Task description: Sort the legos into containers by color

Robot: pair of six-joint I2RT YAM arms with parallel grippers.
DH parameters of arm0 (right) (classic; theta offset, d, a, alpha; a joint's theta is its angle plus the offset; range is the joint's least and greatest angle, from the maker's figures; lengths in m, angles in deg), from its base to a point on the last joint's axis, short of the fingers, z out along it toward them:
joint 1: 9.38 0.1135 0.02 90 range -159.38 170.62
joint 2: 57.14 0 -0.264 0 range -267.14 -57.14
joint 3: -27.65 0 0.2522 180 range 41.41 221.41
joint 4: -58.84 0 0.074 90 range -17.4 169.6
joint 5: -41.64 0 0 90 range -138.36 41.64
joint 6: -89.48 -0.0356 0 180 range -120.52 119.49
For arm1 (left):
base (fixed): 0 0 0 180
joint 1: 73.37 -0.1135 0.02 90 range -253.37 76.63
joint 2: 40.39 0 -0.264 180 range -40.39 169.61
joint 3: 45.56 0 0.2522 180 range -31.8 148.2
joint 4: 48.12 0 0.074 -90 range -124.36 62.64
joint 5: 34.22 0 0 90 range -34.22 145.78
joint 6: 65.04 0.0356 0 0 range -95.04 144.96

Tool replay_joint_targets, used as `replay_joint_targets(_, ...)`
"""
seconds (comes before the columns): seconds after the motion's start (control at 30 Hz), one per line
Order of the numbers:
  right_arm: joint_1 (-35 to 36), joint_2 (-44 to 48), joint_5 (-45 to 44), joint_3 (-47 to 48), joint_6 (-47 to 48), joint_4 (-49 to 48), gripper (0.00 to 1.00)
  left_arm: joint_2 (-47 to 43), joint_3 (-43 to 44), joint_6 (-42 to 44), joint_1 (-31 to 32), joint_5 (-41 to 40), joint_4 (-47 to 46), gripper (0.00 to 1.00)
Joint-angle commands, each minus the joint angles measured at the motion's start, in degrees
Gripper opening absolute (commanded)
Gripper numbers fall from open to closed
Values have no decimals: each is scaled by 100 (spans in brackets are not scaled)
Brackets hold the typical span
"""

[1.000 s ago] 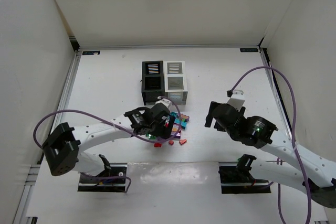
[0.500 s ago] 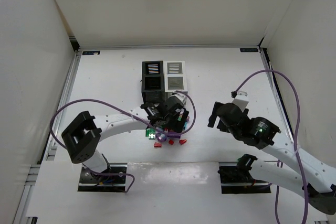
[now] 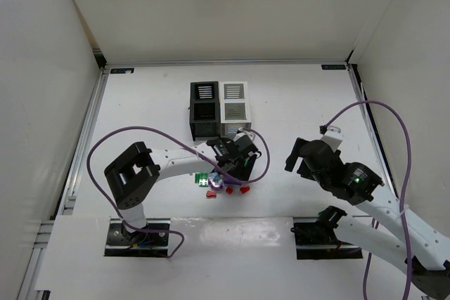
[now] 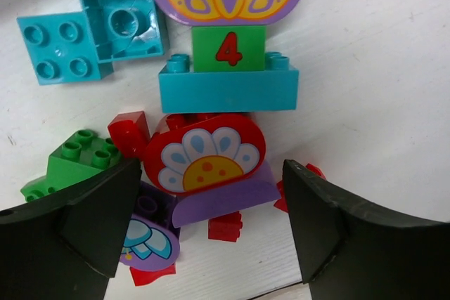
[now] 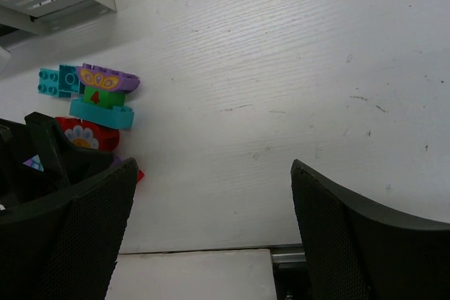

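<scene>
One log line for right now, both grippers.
left gripper: open, jaws either side of red flower lego | right gripper: open, empty, above table | lego pile: on table, unsorted

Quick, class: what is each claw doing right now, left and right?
Left claw: open, straddling the red flower brick, gripping nothing.
Right claw: open, holding nothing.

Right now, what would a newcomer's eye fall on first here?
The bright heap of toy bricks near the front centre of the table, with a red flower piece between the fingers of the open left gripper. Behind it stand a black bin and a white bin side by side; the right gripper hangs open off to the right.
</scene>
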Motion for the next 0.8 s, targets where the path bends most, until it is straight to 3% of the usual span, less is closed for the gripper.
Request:
replay_joint_targets(0.0, -136, 138, 71, -34, 93, 3, 90, -60, 170, -259, 20, -206, 102, 89)
replay_joint_targets(0.4, -409, 322, 292, -148, 208, -41, 90, 248, 337, -365, 82, -276, 23, 82)
replay_joint_targets(0.57, -418, 349, 362, -174, 225, -50, 90, 274, 460, -391, 82, -382, 110, 62)
replay_joint_targets(0.77, -418, 349, 441, -174, 321, -33, 90, 90, 486, -497, 82, -434, 250, 56)
